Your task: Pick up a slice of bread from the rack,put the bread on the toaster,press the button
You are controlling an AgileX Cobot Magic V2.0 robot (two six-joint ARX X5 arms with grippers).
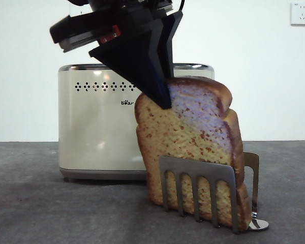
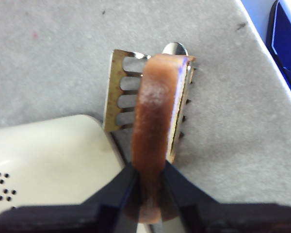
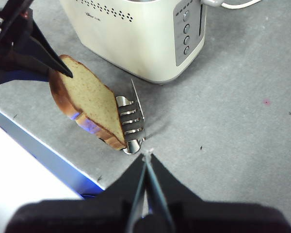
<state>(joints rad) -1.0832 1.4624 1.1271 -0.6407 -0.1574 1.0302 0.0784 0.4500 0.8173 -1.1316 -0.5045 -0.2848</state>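
My left gripper comes down from above and is shut on the top crust of the slice of bread. The slice leans over, with its lower end still between the plates of the steel rack. In the left wrist view the jaws of this gripper pinch the brown crust above the rack. The cream toaster stands right behind. My right gripper is shut and empty, hovering near the rack. The toaster's narrow side shows round buttons; the lever knob is partly visible.
The table's edge runs close beside the rack, with a blue strip below it. A cable leaves the toaster at the back. A wall socket is high on the right.
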